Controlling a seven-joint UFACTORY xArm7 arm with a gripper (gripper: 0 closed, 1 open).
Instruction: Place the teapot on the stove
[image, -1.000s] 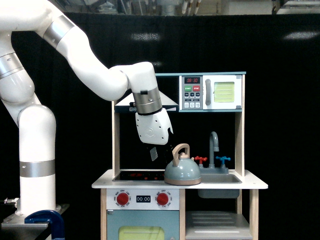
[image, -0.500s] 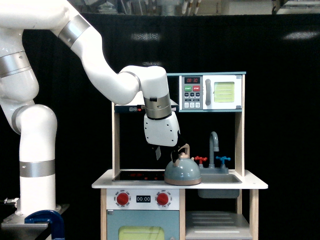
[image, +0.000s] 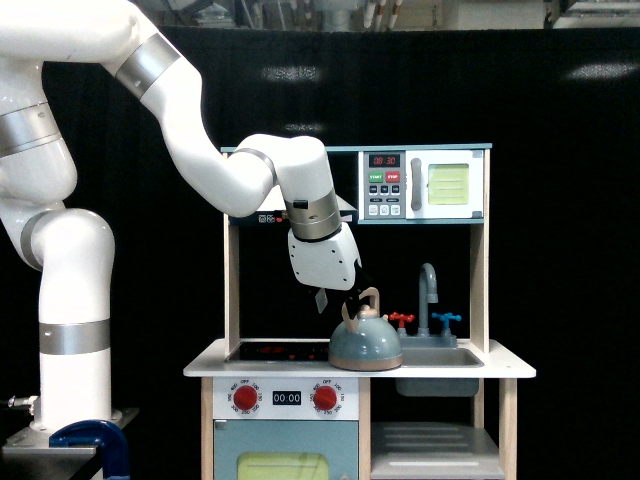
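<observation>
In the exterior view, the white arm reaches in from the view's left and bends down so that the claw hangs under the play kitchen's upper shelf, pointing downward and tilted toward the view's right. One grey finger shows on the view's left side of the claw; the other side is dark against the black backdrop and lies right at the tan loop handle of the teapot. The claw stands wide open and does not grip the handle; the fingertips and the top of the handle overlap in the picture.

The teapot sits directly below the claw, upright, its tan base rim resting on the white bench. It stands at the boundary between the cooktop and the sink, with its body appearing to overlap the right end of the stove as the view shows it. The stove itself, a flat black panel with red marks, lies below the claw and stretches away to the view's left of it.

To the view's right of the claw and lower are the grey faucet with red and blue taps and the sink basin. Above and to the view's right of the claw is the toy microwave. Straight down from the claw, under the bench edge, are two red knobs flanking a small timer display.
</observation>
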